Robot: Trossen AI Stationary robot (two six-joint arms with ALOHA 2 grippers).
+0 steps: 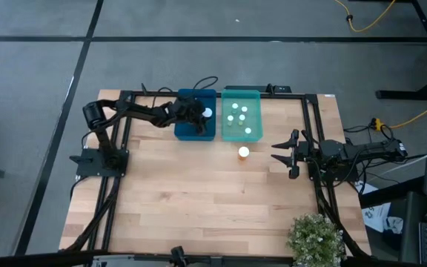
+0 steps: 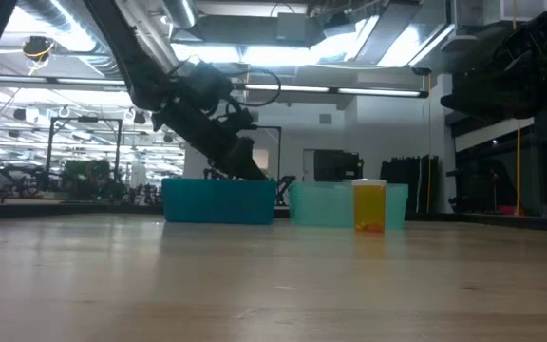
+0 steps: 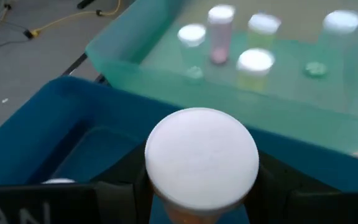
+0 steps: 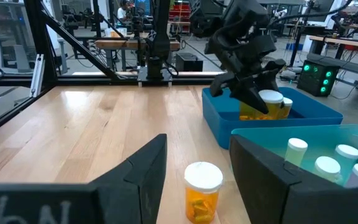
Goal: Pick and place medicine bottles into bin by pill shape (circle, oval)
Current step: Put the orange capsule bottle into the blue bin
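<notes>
We have the left claw [image 1: 201, 119] clenched on an amber bottle [image 4: 269, 106] over the blue bin [image 1: 184, 133], release next; the right claw [image 1: 283, 153], released, waits at three o'clock on the bench [image 1: 199, 200].

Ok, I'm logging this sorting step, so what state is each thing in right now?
Left claw: shut on an orange-amber white-capped bottle, over the blue plastic bin.
Right claw: open, empty, at the table's right.
Orange-amber bottle on wood: upright, capped, unsorted.
Teal plastic bin: holds five upright pale bottles.

Orange bottle [image 4: 202, 190] on table ahead of own open fingers [image 4: 143, 167]; left gripper [image 4: 258, 99] over blue bin [image 4: 229, 127].
</notes>
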